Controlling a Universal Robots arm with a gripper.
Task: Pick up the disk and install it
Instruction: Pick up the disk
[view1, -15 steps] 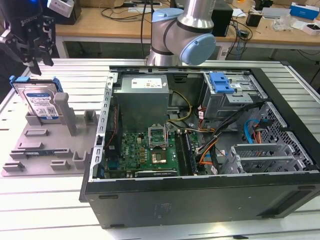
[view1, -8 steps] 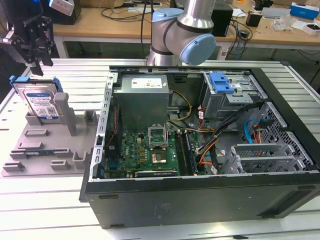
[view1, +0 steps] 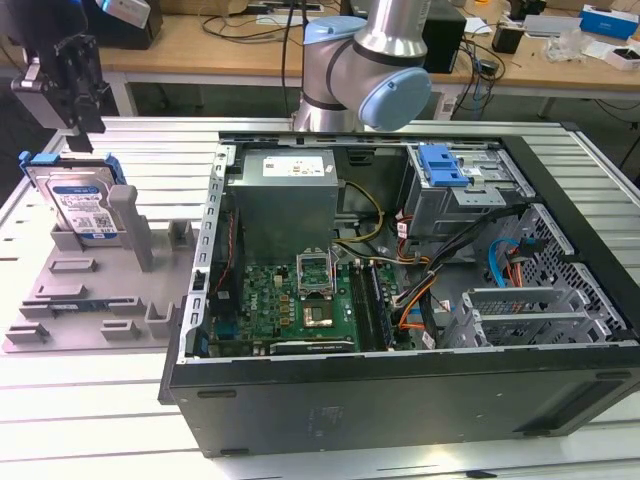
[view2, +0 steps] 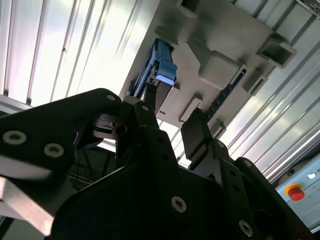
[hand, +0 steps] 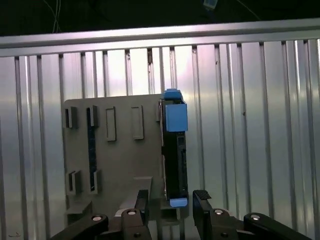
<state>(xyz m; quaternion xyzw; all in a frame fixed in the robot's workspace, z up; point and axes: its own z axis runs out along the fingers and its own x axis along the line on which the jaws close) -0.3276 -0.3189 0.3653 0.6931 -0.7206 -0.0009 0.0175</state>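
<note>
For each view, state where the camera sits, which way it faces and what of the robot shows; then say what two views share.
Exterior view: off the arm, raised, looking down on the computer case and disk; arm and gripper show.
First wrist view: on the wrist, facing straight down onto the disk's edge; open gripper shows.
Second wrist view: on the wrist, slanting past the gripper toward the disk.
Shared: both wrist views show the disk in the grey holder.

One disk (view1: 82, 205), one grey holder tray (view1: 95, 295), one open computer case (view1: 400, 400), one power supply (view1: 285, 205), one pincer (view1: 86, 132).
</note>
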